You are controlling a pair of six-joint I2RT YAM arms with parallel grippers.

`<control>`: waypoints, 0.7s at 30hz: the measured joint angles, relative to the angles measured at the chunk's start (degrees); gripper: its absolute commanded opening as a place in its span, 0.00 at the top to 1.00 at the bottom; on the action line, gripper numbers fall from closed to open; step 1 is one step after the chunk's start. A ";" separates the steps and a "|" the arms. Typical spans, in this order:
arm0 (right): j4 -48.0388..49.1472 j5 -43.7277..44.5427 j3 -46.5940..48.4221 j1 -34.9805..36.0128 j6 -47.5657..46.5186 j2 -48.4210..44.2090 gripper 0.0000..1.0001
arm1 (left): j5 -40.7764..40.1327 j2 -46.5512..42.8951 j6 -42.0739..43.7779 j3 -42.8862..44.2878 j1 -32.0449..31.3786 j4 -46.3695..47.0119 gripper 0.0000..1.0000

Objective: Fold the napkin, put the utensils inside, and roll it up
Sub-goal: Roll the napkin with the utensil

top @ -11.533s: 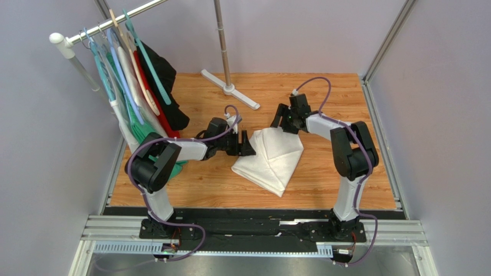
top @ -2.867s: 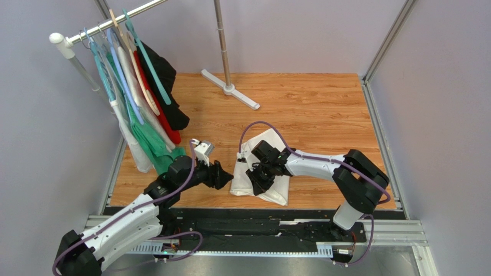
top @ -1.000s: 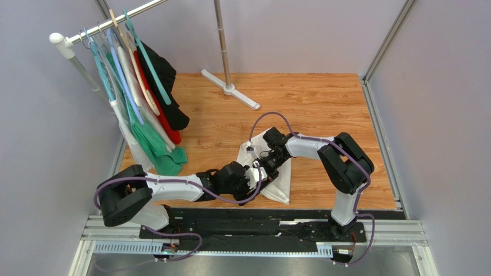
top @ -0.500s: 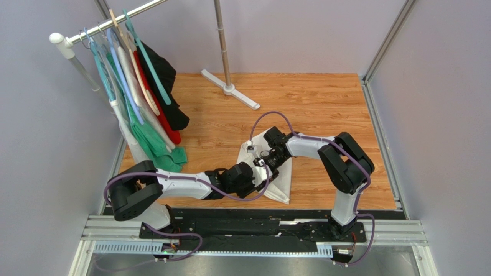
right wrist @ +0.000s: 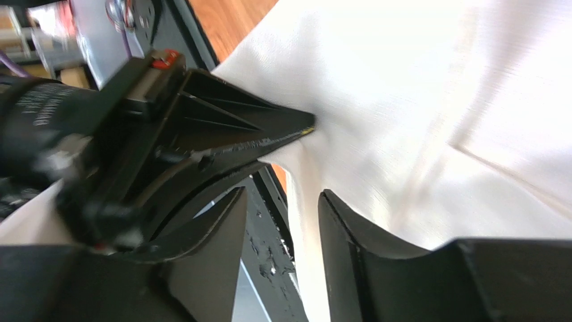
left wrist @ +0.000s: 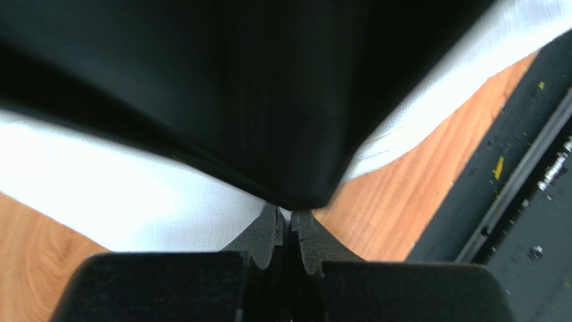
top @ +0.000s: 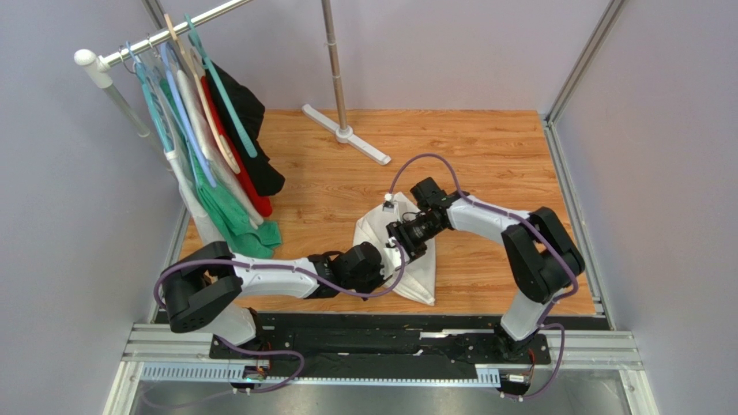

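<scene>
The white napkin lies folded on the wooden table, narrowing toward the near edge. My left gripper is at its left edge with the jaws shut on a pinch of the napkin. In the right wrist view the cloth draws to a point at the left gripper's tip. My right gripper hovers just above, open, with a ridge of cloth standing between its fingers. The right gripper's black body fills the top of the left wrist view. The utensils are out of view.
A rack of hangers with coloured garments stands at the back left, and a green cloth hangs low by the left arm. A pole's white foot rests at the back. The black base rail runs along the near edge.
The left gripper has closed on the napkin's edge. The right gripper has opened, let go of the cloth, and drawn back slightly to the right.
</scene>
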 measured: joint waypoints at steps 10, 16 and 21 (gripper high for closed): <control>1.05 11.80 -9.55 -14.19 13.00 -21.68 0.50 | 7.06 -4.20 -5.16 -1.73 0.11 -5.49 1.00; 2.51 21.90 -13.53 -13.66 18.60 -43.80 0.50 | 13.27 -5.22 -7.91 -2.80 2.67 -6.29 1.00; 4.35 30.84 -14.95 -1.09 15.87 -56.04 0.50 | 16.94 -5.14 -9.33 -2.62 5.14 -8.02 1.00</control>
